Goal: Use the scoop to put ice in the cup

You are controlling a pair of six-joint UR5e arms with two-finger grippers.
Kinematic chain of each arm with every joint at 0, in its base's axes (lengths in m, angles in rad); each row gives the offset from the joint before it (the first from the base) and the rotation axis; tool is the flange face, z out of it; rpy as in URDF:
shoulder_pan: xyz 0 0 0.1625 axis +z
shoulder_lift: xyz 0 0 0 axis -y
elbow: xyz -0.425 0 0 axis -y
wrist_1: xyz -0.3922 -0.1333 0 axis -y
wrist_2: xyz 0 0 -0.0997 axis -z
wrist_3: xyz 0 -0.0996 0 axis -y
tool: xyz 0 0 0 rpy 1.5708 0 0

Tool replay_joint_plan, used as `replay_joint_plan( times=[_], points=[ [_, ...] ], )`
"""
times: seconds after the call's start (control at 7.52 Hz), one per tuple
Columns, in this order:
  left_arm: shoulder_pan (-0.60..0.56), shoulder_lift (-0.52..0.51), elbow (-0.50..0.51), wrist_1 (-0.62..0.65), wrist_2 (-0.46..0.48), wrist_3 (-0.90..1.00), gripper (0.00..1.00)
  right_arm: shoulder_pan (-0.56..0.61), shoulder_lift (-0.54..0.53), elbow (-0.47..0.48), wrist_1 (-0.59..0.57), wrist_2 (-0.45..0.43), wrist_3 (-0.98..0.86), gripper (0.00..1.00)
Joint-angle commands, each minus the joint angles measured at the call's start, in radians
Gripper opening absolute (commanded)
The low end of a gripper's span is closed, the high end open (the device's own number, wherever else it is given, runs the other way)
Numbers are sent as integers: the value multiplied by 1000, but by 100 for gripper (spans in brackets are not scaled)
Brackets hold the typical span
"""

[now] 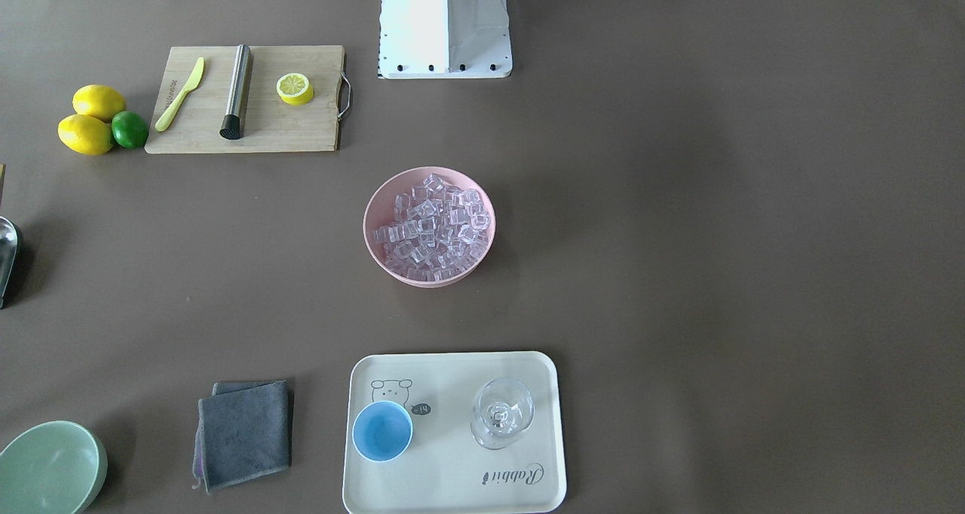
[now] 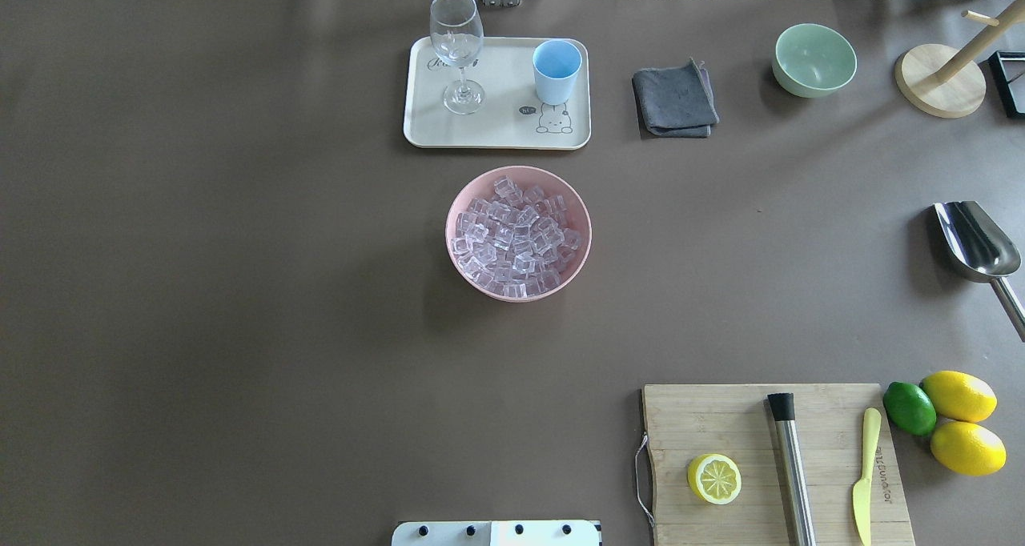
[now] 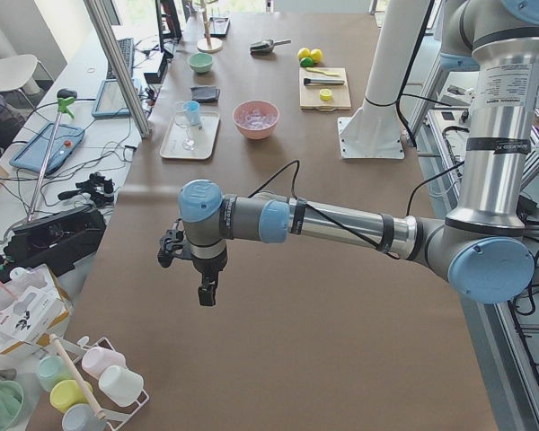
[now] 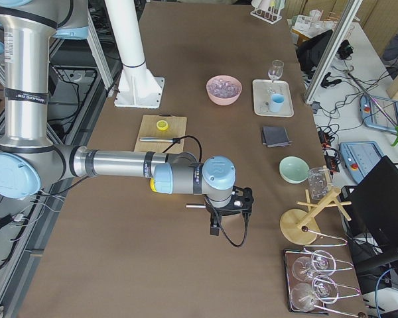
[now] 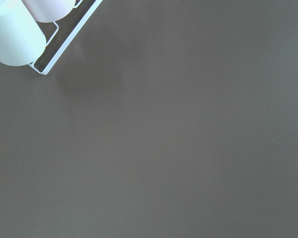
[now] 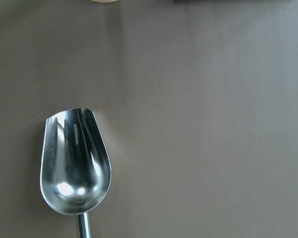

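Observation:
The ice [image 2: 516,234] fills a pink bowl [image 2: 460,270] at mid-table. On a cream tray [image 2: 496,139] beyond it stands the light-blue cup [image 2: 556,70], upright and empty. Far off at the table's right edge lies the scoop [image 2: 973,242], bowl up, and the right wrist view looks straight down on the scoop [image 6: 74,168]. My right gripper [image 4: 215,228] hangs above it without touching; I cannot tell whether it is open or shut. At the table's opposite end my left gripper [image 3: 204,294] hovers over bare table, its state also unreadable.
A stemmed glass [image 2: 456,34] shares the tray. A grey cloth [image 2: 674,98], a green bowl [image 2: 813,58] and a wooden stand [image 2: 938,90] sit at far right. The cutting board [image 2: 825,450] holds a steel cylinder, knife and lemon half, with lemons [image 2: 961,395] beside it.

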Motion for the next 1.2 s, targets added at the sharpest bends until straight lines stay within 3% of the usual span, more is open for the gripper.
replay_joint_plan(
  times=[0.0, 0.67, 0.93, 1.06],
  points=[
    [0, 0, 0, 0, 0, 0, 99, 0, 0, -4, 1, -1, -3, 100],
    [18, -14, -26, -8, -9, 36, 99, 0, -14, 4, 5, 0, -9, 100],
    [55, -30, -128, -9, -24, 104, 99, 0, -14, 5, 3, 0, 1, 100],
    [131, -84, -163, -14, -53, 104, 99, -2, -14, 7, 5, 0, 0, 100]
  ],
)
